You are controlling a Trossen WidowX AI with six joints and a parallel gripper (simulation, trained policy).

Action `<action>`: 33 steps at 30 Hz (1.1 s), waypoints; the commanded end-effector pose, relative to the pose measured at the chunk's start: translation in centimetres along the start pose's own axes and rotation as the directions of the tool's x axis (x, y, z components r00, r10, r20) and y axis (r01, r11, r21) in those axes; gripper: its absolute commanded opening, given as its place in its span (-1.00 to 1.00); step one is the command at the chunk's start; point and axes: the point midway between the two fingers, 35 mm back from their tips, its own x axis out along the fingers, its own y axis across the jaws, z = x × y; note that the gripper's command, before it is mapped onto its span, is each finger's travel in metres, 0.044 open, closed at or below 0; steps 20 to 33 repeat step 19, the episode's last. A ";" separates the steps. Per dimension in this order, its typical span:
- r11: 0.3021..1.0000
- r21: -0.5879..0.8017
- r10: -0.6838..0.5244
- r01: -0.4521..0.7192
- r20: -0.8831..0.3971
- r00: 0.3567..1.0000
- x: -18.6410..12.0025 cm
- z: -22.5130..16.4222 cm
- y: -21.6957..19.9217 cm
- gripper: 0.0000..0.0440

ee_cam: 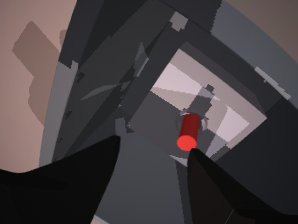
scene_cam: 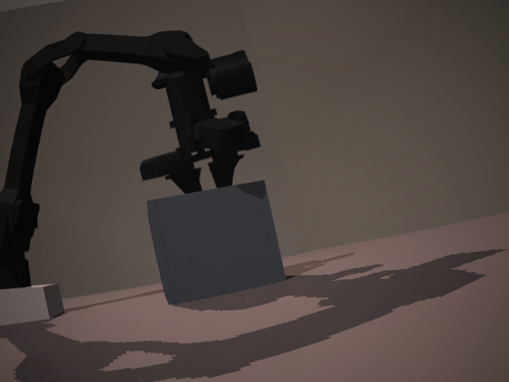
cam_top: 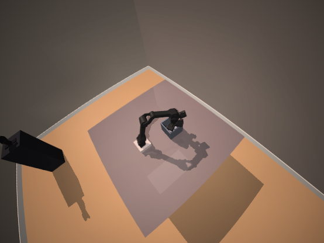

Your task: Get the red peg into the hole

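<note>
The red peg (ee_cam: 189,131) stands in the hole of the plate (ee_cam: 237,119) at the bottom of the box, in the wrist view. Part of it sticks up above the plate, and the ring of the hole shows around its lower end. How deep it sits cannot be told. The grey-blue box (cam_top: 175,133) (scene_cam: 211,243) (ee_cam: 54,115) is open at the top and hides the peg in the exterior view. My gripper (scene_cam: 209,185) (ee_cam: 154,149) is open and empty, its fingertips at about rim height. In the wrist view the peg top shows just beyond the right fingertip.
The arm's white base block (cam_top: 142,150) (scene_cam: 23,305) stands on the mauve mat (cam_top: 123,172), to the left of the box. The box walls rise around the peg on all sides. A large dark block (cam_top: 35,152) stands at the far left of the top view.
</note>
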 end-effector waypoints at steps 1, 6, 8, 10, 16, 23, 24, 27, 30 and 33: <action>0.998 -0.008 0.056 -0.056 -0.013 0.998 -1.4 0.3 1.0 -0.05; 0.994 -0.011 0.111 -0.112 -0.034 0.993 -2.5 0.7 1.9 0.04; 0.991 -0.013 0.130 -0.131 -0.042 0.991 -2.8 0.9 2.2 0.09; 0.989 -0.015 0.148 -0.149 -0.049 0.988 -3.2 1.1 2.5 0.13; 0.981 -0.036 0.189 -0.191 -0.052 0.981 -4.0 2.1 3.2 0.10; 0.977 -0.051 0.205 -0.208 -0.051 0.977 -4.2 2.7 3.4 0.08; 0.977 -0.051 0.205 -0.208 -0.051 0.977 -4.2 2.7 3.4 0.08; 0.977 -0.051 0.205 -0.208 -0.051 0.977 -4.2 2.7 3.4 0.08; 0.977 -0.051 0.205 -0.208 -0.051 0.977 -4.2 2.7 3.4 0.08; 0.977 -0.051 0.205 -0.208 -0.051 0.977 -4.2 2.7 3.4 0.08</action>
